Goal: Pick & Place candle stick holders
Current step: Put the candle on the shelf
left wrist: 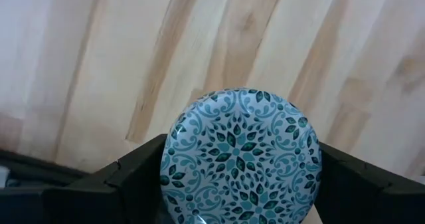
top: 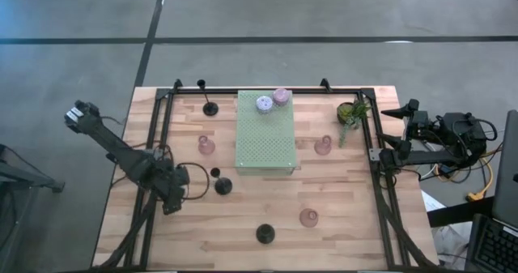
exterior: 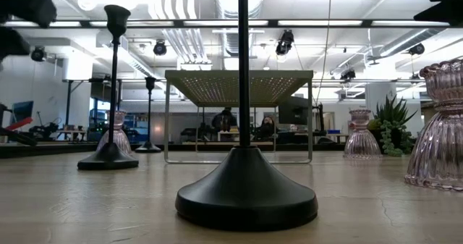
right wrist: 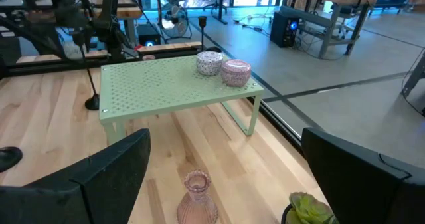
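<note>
While the blue holder (left wrist: pixel 242 154) is clamped between the jaws of the left gripper (top: pixel 172 194), it is carried above the bare bench (top: pixel 340 224) near the left rail. A lilac holder (top: pixel 264 104) and a pink round holder (top: pixel 281 95) are already set on the raised green shelf, at its far end. Black holders (top: pixel 223 186) and pink glass holders (top: pixel 309 217) are spread over the bench on both sides of the shelf.

The grip is taken across a smooth round rim, so a slip or a tilt is judged possible if the arm is swung quickly. The nearest black holder, just beside the left gripper, has a thin tall stem and could be knocked over by a low pass toward the shelf. The raised shelf edge could also be caught if the approach is too low.

Open room is left over most of the shelf surface and along the near bench. The right gripper (right wrist: pixel 226 177) is parked with jaws apart at the right edge, beside the plant (top: pixel 351 113).
</note>
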You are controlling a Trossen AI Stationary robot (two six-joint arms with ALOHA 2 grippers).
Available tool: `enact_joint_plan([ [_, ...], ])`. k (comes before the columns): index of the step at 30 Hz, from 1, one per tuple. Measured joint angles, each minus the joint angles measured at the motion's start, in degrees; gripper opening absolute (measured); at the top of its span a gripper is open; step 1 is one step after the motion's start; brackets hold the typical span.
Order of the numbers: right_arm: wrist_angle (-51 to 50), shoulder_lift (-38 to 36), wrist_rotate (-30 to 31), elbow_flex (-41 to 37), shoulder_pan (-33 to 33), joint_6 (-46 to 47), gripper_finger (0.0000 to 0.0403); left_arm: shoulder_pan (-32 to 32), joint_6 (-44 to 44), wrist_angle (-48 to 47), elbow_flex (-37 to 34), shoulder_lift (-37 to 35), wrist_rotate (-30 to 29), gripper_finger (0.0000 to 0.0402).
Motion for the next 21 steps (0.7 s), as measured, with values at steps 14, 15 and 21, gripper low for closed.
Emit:
enact_joint_plan([
  [14, -0.01, 0.01, 0.00, 0.00, 0.02, 0.00, 0.0384, 12.28, 2.63, -12.40, 11.50, -2.90, -5.97, 0.0304],
  [15, -0.01, 0.01, -0.02, -0.02, 0.02, 0.00, 0.0384, 13.93, 3.82, -12.74, 12.23, -2.90, -6.26, 0.0304],
  [21, 0.01, 0.01, 0.00, 0.00, 0.00, 0.00, 0.0384, 25.44, 13.52, -13.29, 16.63, -1.59, -6.92, 0.0304],
])
